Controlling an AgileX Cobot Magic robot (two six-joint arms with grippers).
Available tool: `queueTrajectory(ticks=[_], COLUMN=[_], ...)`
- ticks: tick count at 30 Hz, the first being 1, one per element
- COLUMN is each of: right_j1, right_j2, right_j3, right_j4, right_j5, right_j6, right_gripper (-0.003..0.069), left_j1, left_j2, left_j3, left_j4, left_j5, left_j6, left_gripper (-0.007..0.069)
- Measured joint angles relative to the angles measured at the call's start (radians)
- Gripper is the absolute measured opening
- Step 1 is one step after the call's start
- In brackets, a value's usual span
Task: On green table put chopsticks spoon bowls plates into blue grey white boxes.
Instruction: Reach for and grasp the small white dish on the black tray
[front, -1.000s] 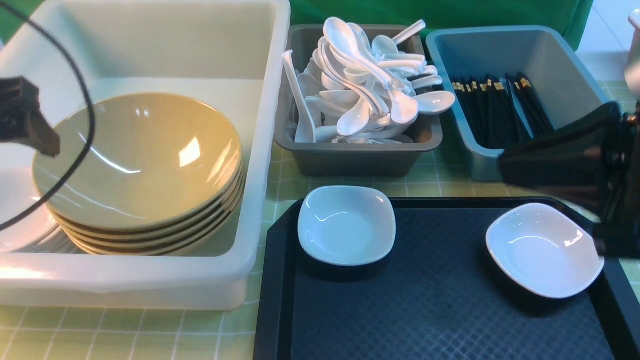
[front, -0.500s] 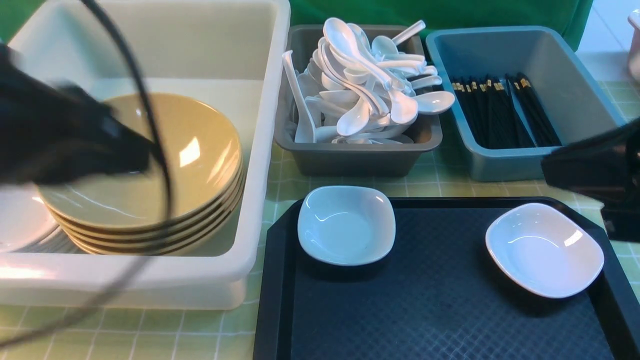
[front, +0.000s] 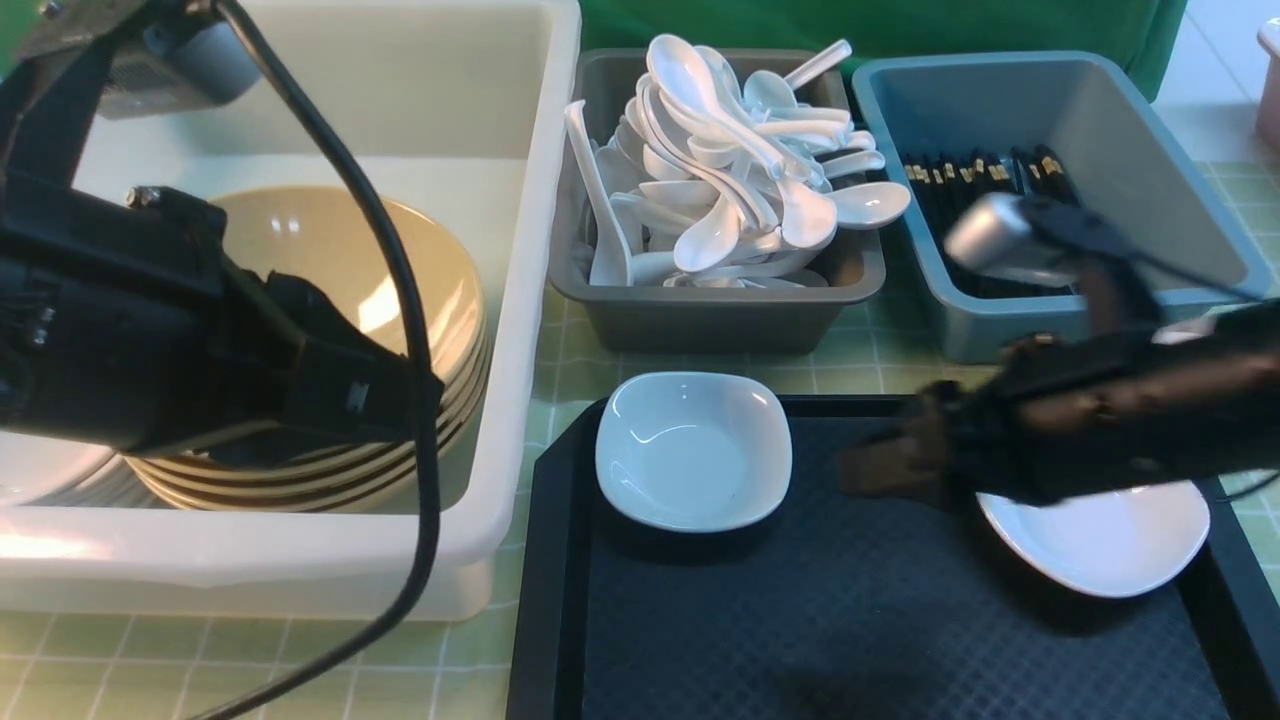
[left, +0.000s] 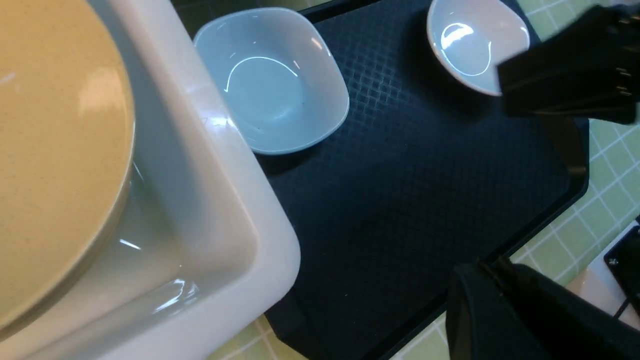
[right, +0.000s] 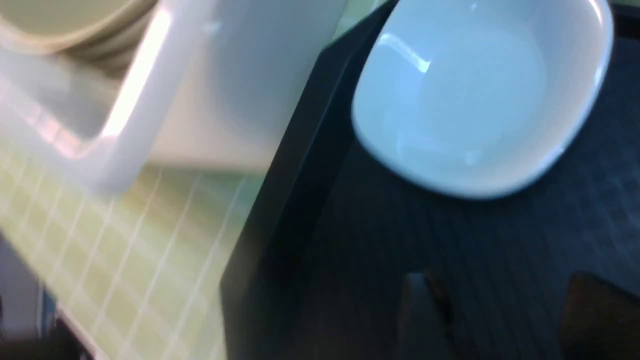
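Two white plates lie on a black tray (front: 850, 620): one at its left (front: 693, 450), one at its right (front: 1110, 540). My right gripper (front: 875, 470) hovers open and empty over the tray between them, with the arm covering part of the right plate. In the right wrist view the gripper (right: 500, 310) faces the left plate (right: 480, 100). My left gripper (front: 395, 400) is shut and empty above the stacked bowls (front: 330, 260) in the white box (front: 520, 300). Spoons (front: 730, 170) fill the grey box (front: 700, 320). Chopsticks (front: 960, 190) lie in the blue box (front: 1100, 110).
The green table (front: 250, 670) shows in front of the white box and round the tray. A stack of white plates (front: 40, 470) sits in the white box left of the bowls. The left arm's cable (front: 420, 480) hangs over that box's front rim.
My left arm has swung right over the bowls. My right arm has moved left from the table's right edge, out over the tray and the right plate.
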Motion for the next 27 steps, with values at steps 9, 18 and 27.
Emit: queueTrajectory(ticks=[9, 18, 27], right_j1=[0.0, 0.0, -0.001], right_j2=[0.315, 0.465, 0.519], right_j3=[-0.104, -0.181, -0.219], right_j4=[0.249, 0.255, 0.269], right_j5=[-0.132, -0.178, -0.094], right_j6=[-0.203, -0.207, -0.285], right_gripper=[0.0421, 0.0421, 0.0094], left_j1=[0.0, 0.0, 0.0], left_j2=[0.0, 0.0, 0.0], left_j3=[0.0, 0.0, 0.0], left_j4=[0.007, 0.007, 0.007], left_j5=[0.009, 0.034, 0.037], left_j6=[0.001, -0.001, 0.0], left_gripper=[-0.0001, -0.0001, -0.0001])
